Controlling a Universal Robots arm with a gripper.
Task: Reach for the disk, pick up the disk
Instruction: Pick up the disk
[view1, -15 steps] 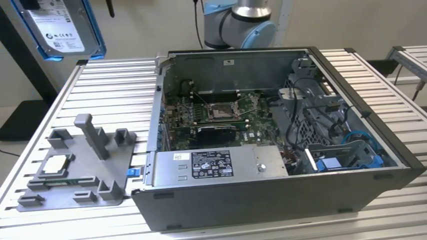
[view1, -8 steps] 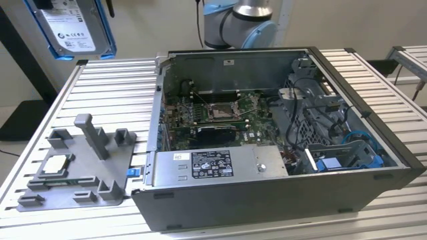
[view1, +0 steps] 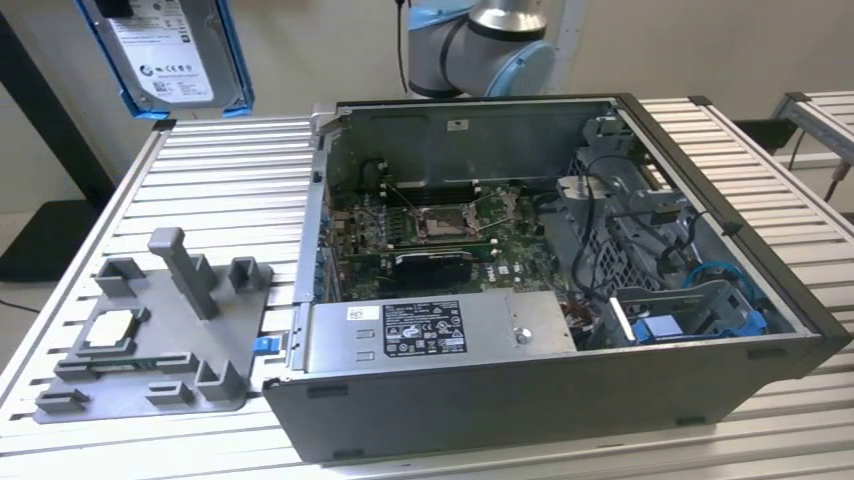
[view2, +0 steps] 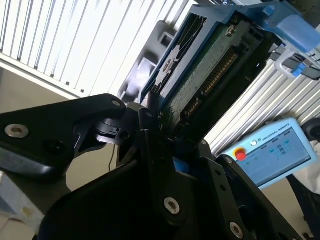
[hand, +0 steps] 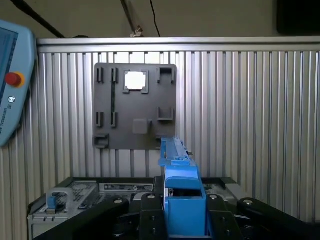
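Slatted table (view1: 200, 170) below; end effector (hand: 182, 202) grips disk (view1: 174, 50), label in exterior view.

1. Arm joint (view1: 483, 38): rounded silver-grey housing, light blue cap.
2. Gripper (view2: 152, 112): chunky matte black linkage bars.
3. Pivot screws (view2: 171, 205): silver hex-socket heads (pretty shiny against the black).
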